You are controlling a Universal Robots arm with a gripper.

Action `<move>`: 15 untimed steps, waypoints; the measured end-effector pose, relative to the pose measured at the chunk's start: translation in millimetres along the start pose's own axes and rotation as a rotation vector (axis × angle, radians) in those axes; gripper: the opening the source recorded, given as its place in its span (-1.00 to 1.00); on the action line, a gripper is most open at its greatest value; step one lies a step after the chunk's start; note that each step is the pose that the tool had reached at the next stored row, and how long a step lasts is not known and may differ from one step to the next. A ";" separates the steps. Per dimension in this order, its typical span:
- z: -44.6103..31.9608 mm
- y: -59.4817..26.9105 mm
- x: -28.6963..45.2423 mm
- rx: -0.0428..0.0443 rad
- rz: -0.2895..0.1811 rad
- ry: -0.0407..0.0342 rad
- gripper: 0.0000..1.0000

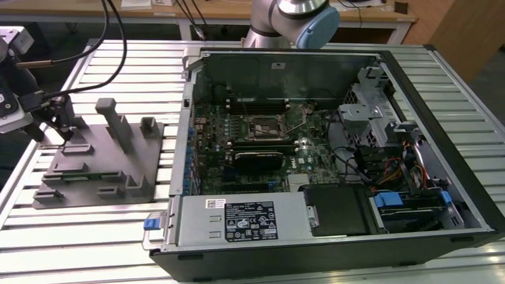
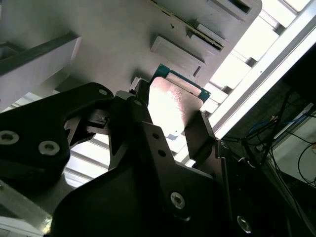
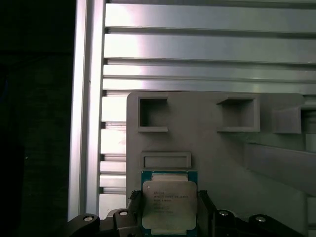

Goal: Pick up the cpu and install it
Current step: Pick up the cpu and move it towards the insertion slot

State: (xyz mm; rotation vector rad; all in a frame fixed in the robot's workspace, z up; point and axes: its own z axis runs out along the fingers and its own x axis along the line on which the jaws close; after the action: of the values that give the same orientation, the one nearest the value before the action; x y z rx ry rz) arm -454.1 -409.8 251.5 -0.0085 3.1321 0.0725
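The gripper hangs over the far corner of the grey plastic fixture, at the exterior view's left, well apart from the open computer case. In both wrist views the cpu sits between the two dark fingers, which press against two opposite edges of the chip, so the gripper is clamped on it. The cpu's pale silver lid faces the camera in the first wrist view, with a thin green rim around it, and there is small print on the lid. Behind the chip lies the fixture's flat base with its shallow rectangular pockets (the chip is held clear of that base, not resting on it). Inside the case, the motherboard lies flat with its square processor socket near the middle. Fixture and case both stand on the slatted aluminium table.
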 end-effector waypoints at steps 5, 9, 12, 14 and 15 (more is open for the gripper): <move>-1.9 0.1 0.0 0.0000 0.000 0.0000 0.07; -3.6 0.2 0.0 0.0000 0.000 0.0000 0.07; -4.8 0.2 0.0 0.0000 0.000 0.0000 0.07; -5.5 0.3 -0.1 -0.0001 0.000 -0.0001 0.07; -6.0 0.3 -0.1 0.0000 0.000 -0.0001 0.07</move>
State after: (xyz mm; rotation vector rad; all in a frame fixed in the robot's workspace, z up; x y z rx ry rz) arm -454.1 -409.8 257.5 -0.0086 3.1320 0.0726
